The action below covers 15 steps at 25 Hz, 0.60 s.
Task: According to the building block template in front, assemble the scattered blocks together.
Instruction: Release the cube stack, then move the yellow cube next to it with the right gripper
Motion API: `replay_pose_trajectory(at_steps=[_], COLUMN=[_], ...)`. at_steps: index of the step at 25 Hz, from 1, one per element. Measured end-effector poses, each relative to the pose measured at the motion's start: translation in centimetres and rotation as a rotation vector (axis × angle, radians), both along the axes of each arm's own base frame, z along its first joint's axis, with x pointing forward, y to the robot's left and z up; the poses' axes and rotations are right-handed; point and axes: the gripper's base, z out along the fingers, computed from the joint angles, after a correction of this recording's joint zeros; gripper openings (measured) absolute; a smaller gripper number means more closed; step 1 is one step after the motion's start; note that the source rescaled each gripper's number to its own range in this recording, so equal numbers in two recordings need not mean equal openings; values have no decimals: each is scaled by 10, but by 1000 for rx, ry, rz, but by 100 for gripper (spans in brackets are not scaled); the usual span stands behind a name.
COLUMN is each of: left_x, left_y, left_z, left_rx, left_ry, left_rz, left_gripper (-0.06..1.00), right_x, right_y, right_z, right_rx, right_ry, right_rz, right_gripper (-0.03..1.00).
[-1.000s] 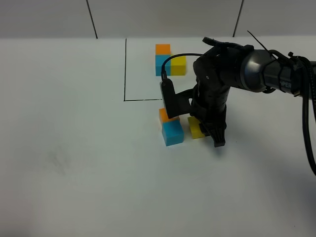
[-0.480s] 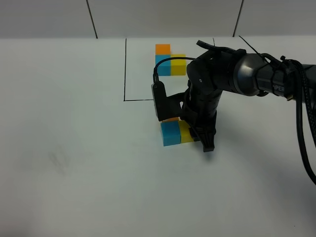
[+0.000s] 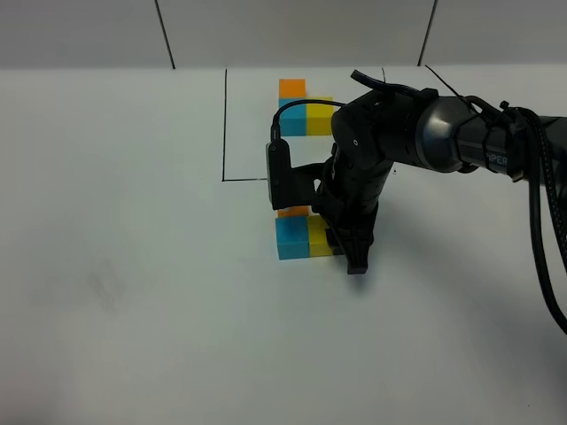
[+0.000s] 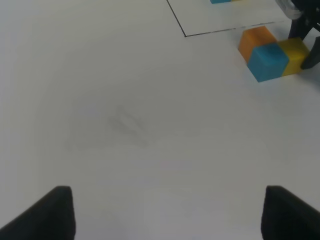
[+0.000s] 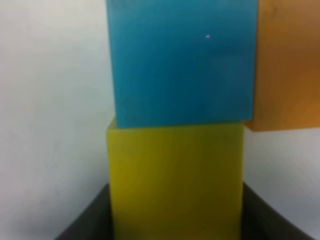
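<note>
Looking down from the high camera, a wide white table lies bare to the left of and in front of the work, while the right arm fills the space to the right. At the far side, the building block template is a thin black outline with an orange, a blue and a yellow cube fixed in an L. Just in front of its near line sit the scattered blocks: the blue cube touching the yellow cube side by side, the orange cube right behind the blue one and mostly hidden by the arm. All are plain, matte, sharp-edged cubes. The right gripper points down at the yellow cube's outer side, its jaws closed together, pressed against that cube rather than clasping it. From the left wrist, the left gripper hangs over empty table, its two dark fingertips wide apart and holding nothing; the three cubes sit well away beside the outline's corner. From the right wrist, blurred and close, the yellow face butts the blue one, with orange alongside the blue.
</note>
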Motion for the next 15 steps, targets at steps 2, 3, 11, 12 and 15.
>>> replay_pose_trajectory(at_steps=[2,3,11,12,15], left_x=[0,0,0,0,0], left_y=[0,0,0,0,0], left_z=[0,0,0,0,0], left_rx=[0,0,0,0,0], left_ry=[0,0,0,0,0], left_rz=[0,0,0,0,0], left_gripper=[65,65,65,65,65], right_x=[0,0,0,0,0], right_y=[0,0,0,0,0], right_z=[0,0,0,0,0], right_rx=[1,2,5,6,17], right_ry=[-1,-1,-2,-1,6], right_rz=[-3,-3,-10,-11,-23], right_gripper=[1,1,1,1,1])
